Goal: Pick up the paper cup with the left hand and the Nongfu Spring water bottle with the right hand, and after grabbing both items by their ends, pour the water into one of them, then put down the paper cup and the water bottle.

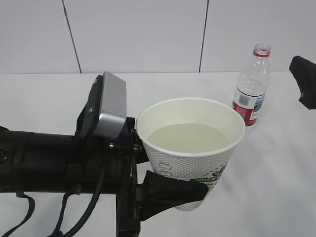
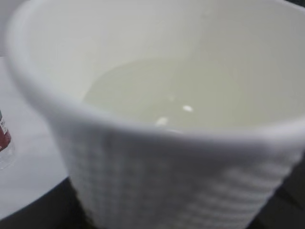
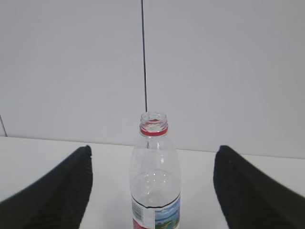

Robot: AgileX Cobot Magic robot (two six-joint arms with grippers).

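Cup held, bottle set down.
Gripped the paper cup [image 1: 191,143], holding water [image 1: 191,137], in the left hand [image 1: 148,190]; stood the water bottle [image 1: 252,88] upright on the table [image 1: 276,187], between the right hand's [image 3: 151,191] spread fingers, untouched.

**Parts hidden, cropped or blurred**

The paper cup [image 2: 181,157] fills the left wrist view, blurred, its base cut off below. The water bottle [image 3: 155,181] loses its lower half at the right wrist frame's bottom edge. The right hand [image 1: 305,81] is cropped by the exterior view's right edge; only one fingertip is seen there.
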